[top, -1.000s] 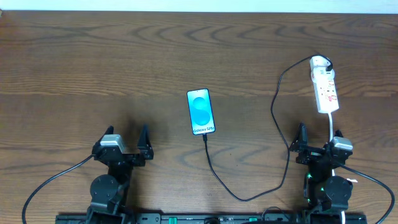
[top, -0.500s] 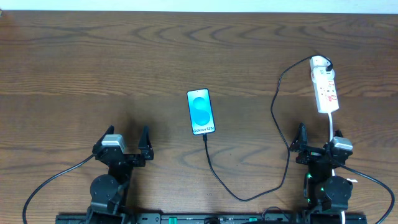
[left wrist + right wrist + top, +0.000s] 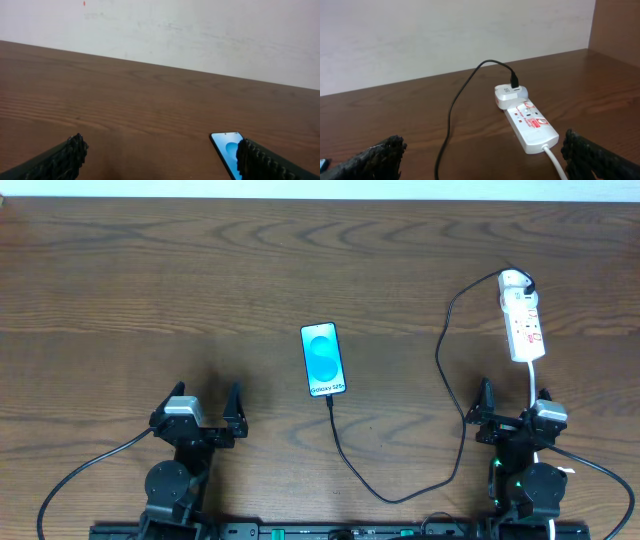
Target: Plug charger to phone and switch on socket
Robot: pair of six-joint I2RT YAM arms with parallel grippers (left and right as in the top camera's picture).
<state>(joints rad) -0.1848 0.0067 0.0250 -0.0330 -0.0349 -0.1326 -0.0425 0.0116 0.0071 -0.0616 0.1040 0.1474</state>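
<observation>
wood-grained tabletop is seen under everything. close to its near edge, toward the left corner, the left end effector is held with its jaws spread wide and nothing between them. at the middle of the tabletop the phone is laid flat, screen up, its lettered end turned to the near edge. the charger is run from that end in a loop toward the near edge, then away to the far end of the socket, which is laid close to the right edge, toward the far right corner. the plug tip is seen touching the phone's end; whether it is seated cannot be told. between the socket and the near edge, beside the white cord, the right end effector is held with its jaws likewise wide and empty.

the charger is judged light and limp, so it would best be pinched at the stiff tip, not along the slack. the phone is judged slim and smooth, likely to slide on the wood unless braced at its long edges. the socket is judged light too, and apt to skid when it is switched by a press of one fingertip.
</observation>
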